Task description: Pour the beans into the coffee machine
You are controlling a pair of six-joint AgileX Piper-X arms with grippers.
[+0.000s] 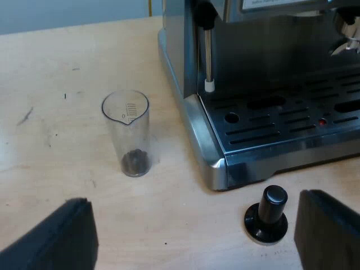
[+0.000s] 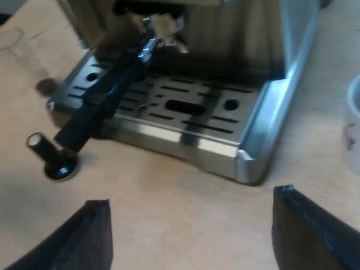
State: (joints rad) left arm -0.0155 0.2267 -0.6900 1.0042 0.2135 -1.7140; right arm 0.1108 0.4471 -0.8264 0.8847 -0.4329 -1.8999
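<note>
Beans (image 1: 135, 162) sit in the glass (image 1: 127, 126); left tool (image 1: 197, 230) and right tool (image 2: 191, 230) gape empty; careless gripping could topple it.

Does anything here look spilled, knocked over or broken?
Nothing stands out. The measuring glass stands upright beside the espresso machine, its beans at the bottom, none spilled; the tamper sits upright on the table.
</note>
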